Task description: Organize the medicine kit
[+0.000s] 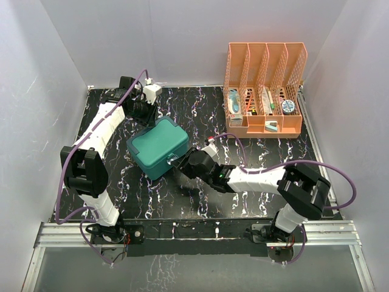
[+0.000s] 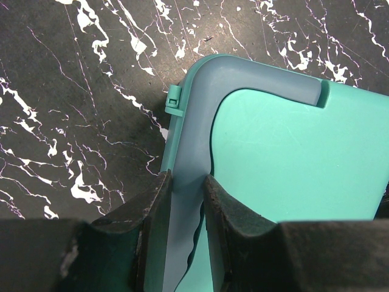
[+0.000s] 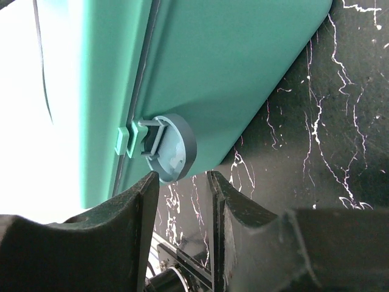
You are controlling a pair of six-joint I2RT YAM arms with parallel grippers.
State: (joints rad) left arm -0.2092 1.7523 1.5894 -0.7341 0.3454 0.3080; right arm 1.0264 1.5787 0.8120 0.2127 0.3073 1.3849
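Note:
The teal-green medicine kit point(image 1: 157, 145) lies closed on the black marble table, turned at an angle. My left gripper point(image 1: 144, 114) is at its far edge. In the left wrist view the left gripper point(image 2: 186, 182) is part open around the lid's grey-blue handle band point(image 2: 243, 76), one finger on each side. My right gripper point(image 1: 180, 162) is at the kit's near side. In the right wrist view the right gripper point(image 3: 182, 181) is open, its tips just below the round grey latch point(image 3: 173, 149) on the kit's front wall point(image 3: 231, 73). The latch is not between the fingers.
An orange mesh file rack point(image 1: 265, 73) stands at the back right, holding small medicine items in its slots and front tray. White walls enclose the table on three sides. The metal rail point(image 1: 194, 234) with both arm bases runs along the near edge.

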